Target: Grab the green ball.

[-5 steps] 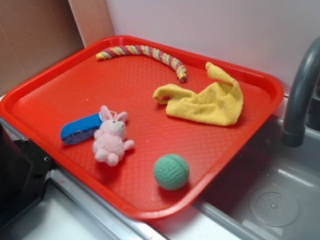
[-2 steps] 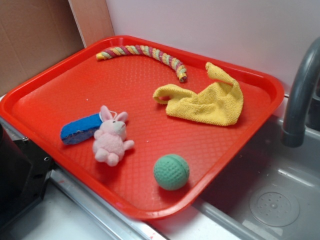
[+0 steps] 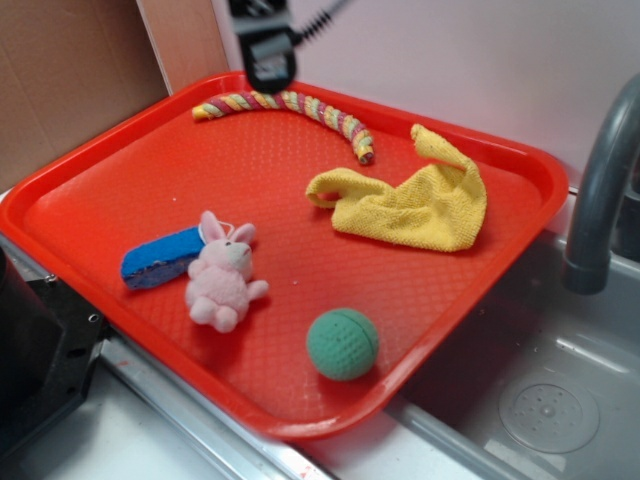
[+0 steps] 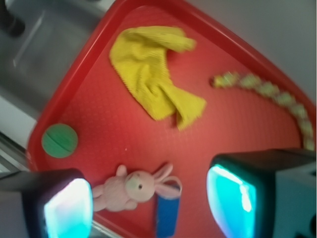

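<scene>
Above the red tray (image 3: 90, 190), the gripper (image 4: 151, 198) hangs spread wide, well apart from the green ball (image 3: 342, 343).

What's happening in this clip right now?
A robot arm is over a red tray, and its end effector is up at the far edge, above the striped rope toy. Its fingers are spread and hold nothing. The green ball sits untouched near the tray's front edge, beside the pink bunny and blue sponge. A yellow cloth lies further back.
</scene>
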You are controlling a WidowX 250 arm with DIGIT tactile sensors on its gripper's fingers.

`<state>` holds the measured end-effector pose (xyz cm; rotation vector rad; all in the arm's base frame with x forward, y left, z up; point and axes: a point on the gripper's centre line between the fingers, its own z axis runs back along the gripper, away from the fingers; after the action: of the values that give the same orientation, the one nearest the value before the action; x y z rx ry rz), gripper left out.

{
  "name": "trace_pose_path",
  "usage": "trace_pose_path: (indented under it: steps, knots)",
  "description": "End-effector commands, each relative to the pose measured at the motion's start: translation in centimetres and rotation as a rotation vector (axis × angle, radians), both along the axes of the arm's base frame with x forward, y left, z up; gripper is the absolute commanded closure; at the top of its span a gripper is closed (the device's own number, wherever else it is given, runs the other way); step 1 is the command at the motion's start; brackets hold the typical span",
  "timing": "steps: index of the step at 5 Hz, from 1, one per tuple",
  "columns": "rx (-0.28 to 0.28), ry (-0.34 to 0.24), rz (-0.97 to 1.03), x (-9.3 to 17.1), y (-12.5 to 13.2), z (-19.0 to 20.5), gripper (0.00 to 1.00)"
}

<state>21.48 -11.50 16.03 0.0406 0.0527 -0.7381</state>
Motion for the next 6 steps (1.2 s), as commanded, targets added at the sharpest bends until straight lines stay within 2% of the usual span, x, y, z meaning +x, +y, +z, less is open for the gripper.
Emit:
trace_pose_path:
  steps: [1,2,6]
  knots:
    - [-0.116,-0.156,-0.495,-8.5,-5.3,-0.6,0.00]
    - [-0.176,-0.148,-0.741,-10.0,-3.4,0.0,0.00]
    - [-0.176,-0.148,-0.741,-10.0,-3.4,0.0,0.00]
